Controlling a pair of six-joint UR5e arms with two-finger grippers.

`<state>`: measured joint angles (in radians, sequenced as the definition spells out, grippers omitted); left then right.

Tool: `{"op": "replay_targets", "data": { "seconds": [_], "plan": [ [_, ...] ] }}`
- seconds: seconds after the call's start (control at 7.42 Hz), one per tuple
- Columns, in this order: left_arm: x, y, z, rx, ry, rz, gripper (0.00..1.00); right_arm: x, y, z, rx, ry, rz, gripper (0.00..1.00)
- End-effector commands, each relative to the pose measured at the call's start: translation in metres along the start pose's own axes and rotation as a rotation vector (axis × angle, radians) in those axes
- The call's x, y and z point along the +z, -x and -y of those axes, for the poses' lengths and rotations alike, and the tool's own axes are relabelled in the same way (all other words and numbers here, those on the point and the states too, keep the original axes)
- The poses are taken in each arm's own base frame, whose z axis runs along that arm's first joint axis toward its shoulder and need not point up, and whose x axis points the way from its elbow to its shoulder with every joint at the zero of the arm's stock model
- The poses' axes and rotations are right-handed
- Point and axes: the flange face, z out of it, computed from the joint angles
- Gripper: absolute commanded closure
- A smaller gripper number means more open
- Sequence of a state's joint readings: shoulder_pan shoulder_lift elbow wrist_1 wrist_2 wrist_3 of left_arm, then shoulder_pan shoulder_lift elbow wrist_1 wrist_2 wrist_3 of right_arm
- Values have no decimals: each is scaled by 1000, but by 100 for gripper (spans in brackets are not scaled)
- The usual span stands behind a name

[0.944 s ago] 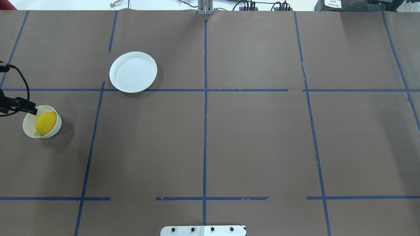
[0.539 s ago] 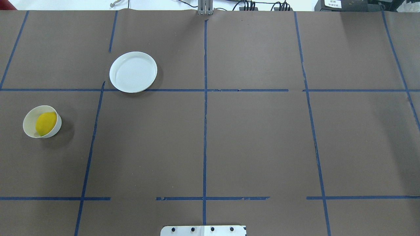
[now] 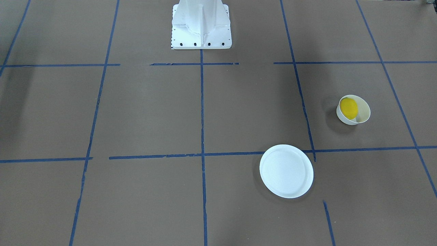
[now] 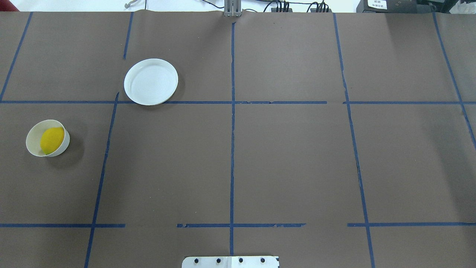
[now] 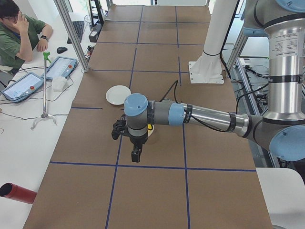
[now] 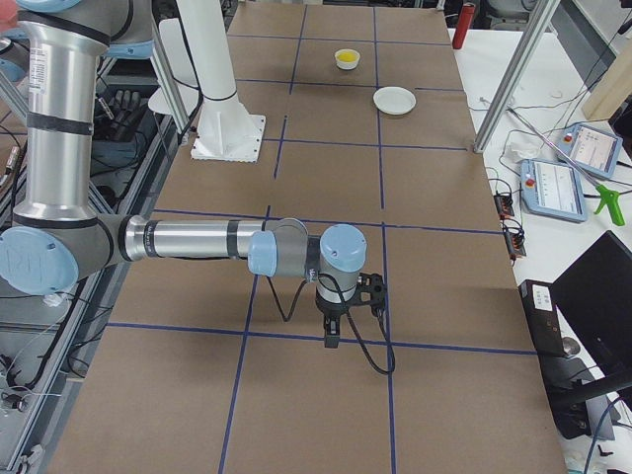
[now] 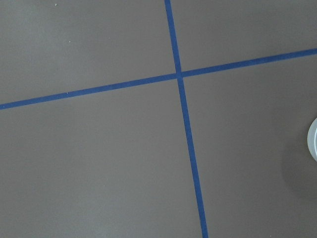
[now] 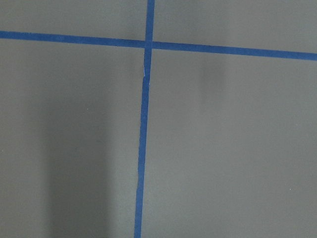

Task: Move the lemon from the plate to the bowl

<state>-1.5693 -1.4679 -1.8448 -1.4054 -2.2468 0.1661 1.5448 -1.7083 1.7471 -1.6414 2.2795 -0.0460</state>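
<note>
The yellow lemon lies inside the small white bowl at the table's left side; it shows the same way in the front-facing view. The flat white plate stands empty, farther back and to the right of the bowl. Neither gripper shows in the overhead or front-facing view. My left gripper shows only in the exterior left view, pointing down beside the bowl; I cannot tell if it is open. My right gripper shows only in the exterior right view, far from both dishes; I cannot tell its state.
The brown table cover carries a grid of blue tape lines. The white robot base stands at the near edge. A white rim shows at the left wrist view's right edge. Operators' tablets lie on a side desk.
The left gripper, at the bowl's rim 0.9 s ago, has drawn back out of the overhead view. The lemon stays in the bowl. The plate has not moved.
</note>
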Motion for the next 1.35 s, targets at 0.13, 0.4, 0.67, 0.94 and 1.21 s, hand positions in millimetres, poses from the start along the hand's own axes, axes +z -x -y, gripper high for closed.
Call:
{"op": "replay_targets", "data": {
  "seconds": [0.13, 0.4, 0.67, 0.94, 1.21],
  "plan": [
    [3, 11, -13, 60, 26, -11, 0, 0, 0, 0, 0, 0, 0, 0],
    [21, 10, -34, 43, 31, -145, 0, 0, 0, 0, 0, 0, 0, 0],
    [23, 10, -40, 38, 30, -160, 0, 0, 0, 0, 0, 0, 0, 0],
    [20, 9, -40, 43, 28, -150, 0, 0, 0, 0, 0, 0, 0, 0],
    [26, 14, -43, 29, 39, -153, 0, 0, 0, 0, -1, 0, 0, 0]
  ]
}}
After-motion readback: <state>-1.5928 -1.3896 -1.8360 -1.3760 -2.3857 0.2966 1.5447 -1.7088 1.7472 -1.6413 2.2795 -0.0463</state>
